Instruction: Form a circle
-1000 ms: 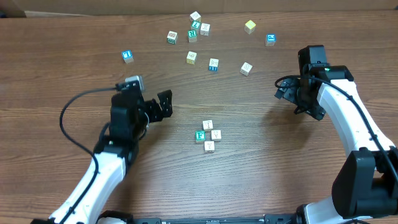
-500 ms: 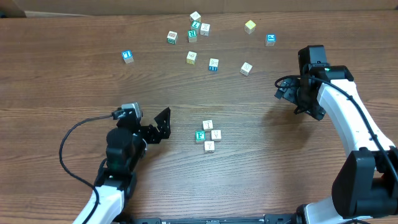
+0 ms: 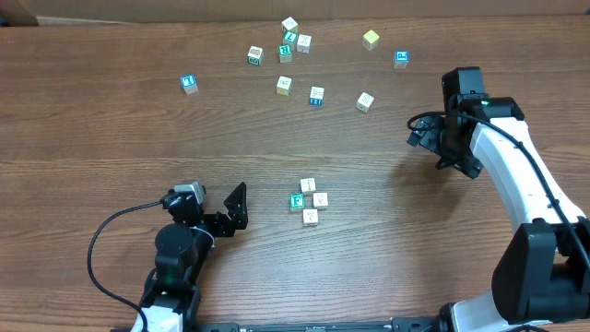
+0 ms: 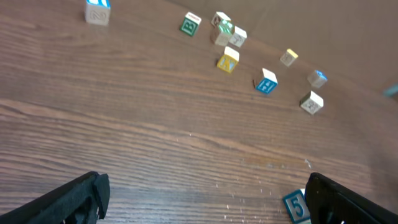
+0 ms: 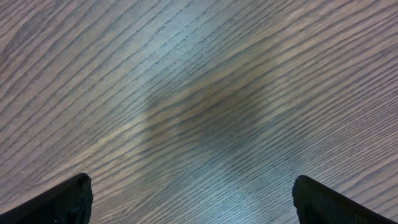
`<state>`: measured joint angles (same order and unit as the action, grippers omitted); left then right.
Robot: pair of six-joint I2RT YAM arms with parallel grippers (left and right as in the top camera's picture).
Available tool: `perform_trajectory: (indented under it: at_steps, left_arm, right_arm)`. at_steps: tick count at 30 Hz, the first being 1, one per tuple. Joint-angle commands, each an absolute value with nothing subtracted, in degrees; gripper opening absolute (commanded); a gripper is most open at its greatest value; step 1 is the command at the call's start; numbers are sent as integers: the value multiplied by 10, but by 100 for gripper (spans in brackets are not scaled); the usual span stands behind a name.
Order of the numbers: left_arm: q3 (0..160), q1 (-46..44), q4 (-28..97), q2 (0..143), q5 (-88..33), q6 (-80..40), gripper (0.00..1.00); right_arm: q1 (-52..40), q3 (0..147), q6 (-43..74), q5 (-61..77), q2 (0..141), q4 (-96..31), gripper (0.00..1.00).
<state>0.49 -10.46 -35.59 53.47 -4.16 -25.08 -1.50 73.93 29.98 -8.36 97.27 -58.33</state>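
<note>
Overhead view of a wood-grain table point(image 3: 111, 138) with two robot arms. The circle point(image 3: 309, 200) lies just toward 6 o'clock from the table's middle. It is made of four tiny cubes set close around a small central gap: three cream, and one green-faced cube point(image 3: 297, 201) on the ring's 9 o'clock side.

Your left gripper point(image 3: 232, 210) sits at the ring's 9 o'clock, near it but not touching. Its jaws are spread fully wide and hold nothing. Its wrist camera shows a finger at each lower corner with wood and several cubes in view.

Your right gripper point(image 3: 426, 138) is well apart, at about 2 o'clock from the ring. It is likewise wide open and empty, and its camera looks down on bare wood only.

A scatter of loose cubes point(image 3: 316, 95) lies toward 12 o'clock, well clear of the ring.

The ring looks closed, so the step in hand is probably a last tidy or a clean departure.

- **Leaving:** Lift the left arm before you travel, and head toward 8 or 9 o'clock, away from the green-faced cube. These cubes look light enough to slide at a brush, and one knocked cube would open the ring.
- **Tightening a gap:** Use a single fingertip from outside. Press slowly toward the ring's centre and stop at first contact.
- **Adding a cube:** If you want another from 12 o'clock, the right arm is nearer. Lower the cube from above rather than sliding it in.
</note>
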Motion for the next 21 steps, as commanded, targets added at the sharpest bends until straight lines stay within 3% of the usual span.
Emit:
perform_trajectory:
  at_steps: [1, 12, 21]
  left_arm:
    - [3, -103, -350, 511, -25, -248, 100]
    - [3, -103, -244, 420, -15, -246, 100]
    - [3, -103, -61, 230, 11, -241, 100]
  right_arm:
    - [-13, 746, 300, -90, 962, -582, 100]
    - [-13, 746, 300, -90, 962, -582, 100]
    - [-13, 746, 300, -90, 962, -582, 100]
